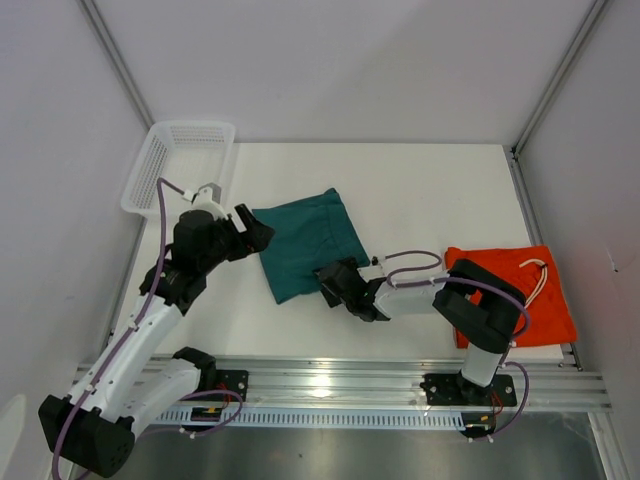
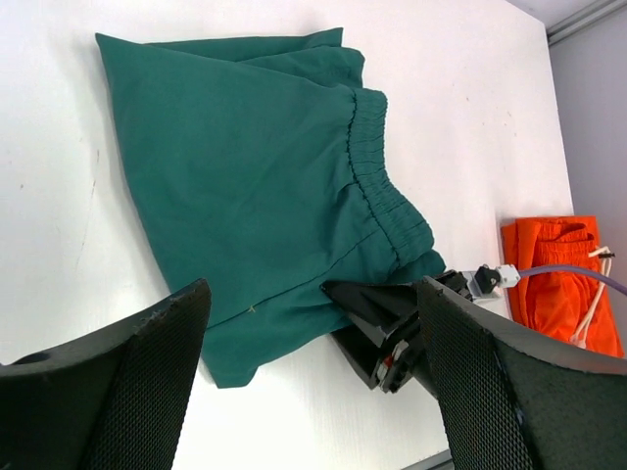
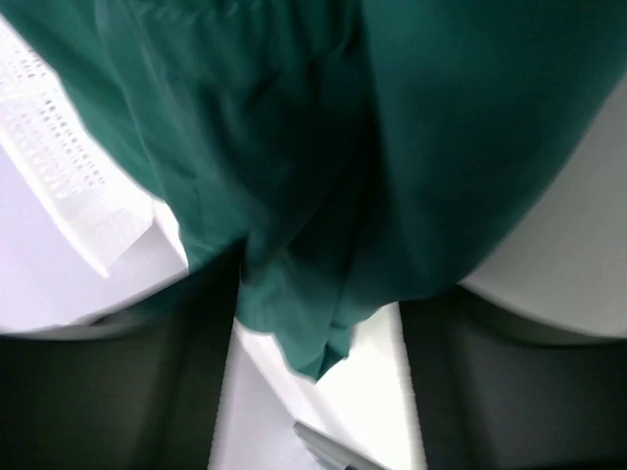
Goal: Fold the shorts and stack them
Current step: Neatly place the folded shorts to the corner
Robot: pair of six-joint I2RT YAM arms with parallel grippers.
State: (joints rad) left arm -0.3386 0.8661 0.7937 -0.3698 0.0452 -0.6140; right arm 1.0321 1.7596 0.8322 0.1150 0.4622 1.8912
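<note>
Currently the teal shorts (image 1: 305,250) lie on the counter (image 1: 420,190), with the left pincer (image 1: 257,230) wide beside them. The right pincer (image 1: 335,282) straddles their hem, grip unclear. A shallow bite could let fabric slip, spoiling the fold.

Left arm (image 1: 150,310) is stretched forward and inward, with the left gripper (image 1: 255,232) tipped down and its jaws spread wide. Right arm (image 1: 480,310) is bent across to the left, right gripper (image 1: 340,285) held low, jaws parted too.
</note>
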